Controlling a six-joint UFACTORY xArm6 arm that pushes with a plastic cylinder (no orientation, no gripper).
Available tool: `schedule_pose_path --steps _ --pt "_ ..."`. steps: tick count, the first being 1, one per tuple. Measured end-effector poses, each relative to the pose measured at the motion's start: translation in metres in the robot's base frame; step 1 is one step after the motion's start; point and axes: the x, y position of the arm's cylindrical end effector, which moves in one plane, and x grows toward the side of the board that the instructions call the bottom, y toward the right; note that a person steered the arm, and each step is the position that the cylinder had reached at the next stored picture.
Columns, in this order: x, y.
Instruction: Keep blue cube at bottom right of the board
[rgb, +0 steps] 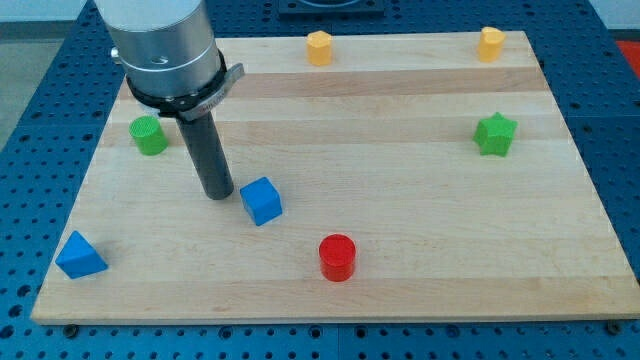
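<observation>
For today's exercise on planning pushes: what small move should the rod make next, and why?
Probably push my tip toward the view's right and slightly down. It sits just left of the blue cube, which is near the board's middle, far from the bottom right corner. The red cylinder lies near that path.

Clearance toward the board's (400, 300) bottom right

My tip (218, 194) sits just left of the blue cube (262, 201); the red cylinder (337, 257) stands below-right of the cube, on the diagonal. Green star (495, 134) is well above, near the right edge.
</observation>
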Motion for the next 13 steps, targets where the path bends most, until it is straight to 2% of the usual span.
schedule_pose_path --steps 4,6,8,9,12,13 --pt "0.03 0.022" --pt "0.018 0.096" --pt "0.011 0.096" --pt "-0.008 0.099" --pt "-0.012 0.166" --pt "-0.018 0.16"
